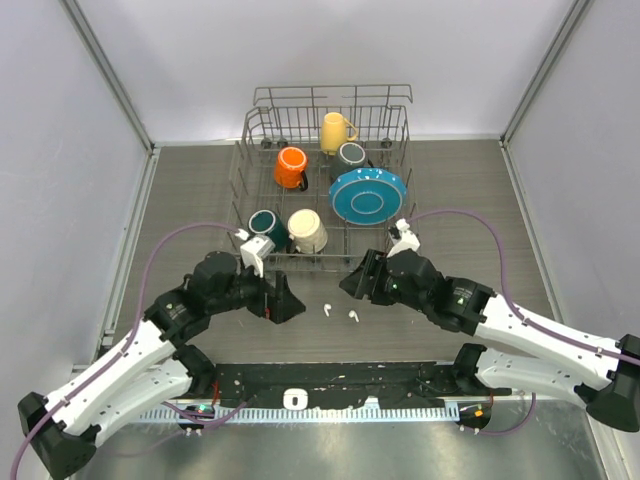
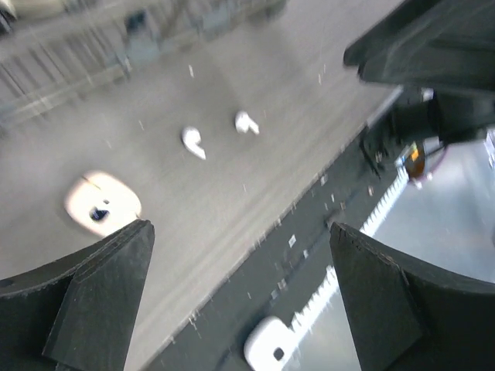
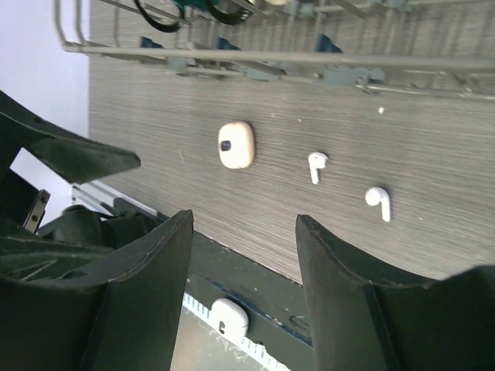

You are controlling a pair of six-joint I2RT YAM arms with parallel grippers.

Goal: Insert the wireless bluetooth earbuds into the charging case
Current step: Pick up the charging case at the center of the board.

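Top view: grey wood-grain table (image 1: pixel 190 190) between pale walls (image 1: pixel 300 50); two earbuds (image 1: pixel 327 310) lie apart before a wire dish rack (image 1: pixel 325 170).
Left wrist view: left jaws wide apart, holding nothing; blurred white charging case (image 2: pixel 102 202) lies near the earbuds.
Right wrist view: right jaws apart, holding nothing.

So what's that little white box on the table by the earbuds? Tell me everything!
The case is a small white rounded square, smooth and shiny like plastic, with one dark mark on top. It looks shut and lies flat on the grey table, apart from the nearest earbud; nothing else touches it.
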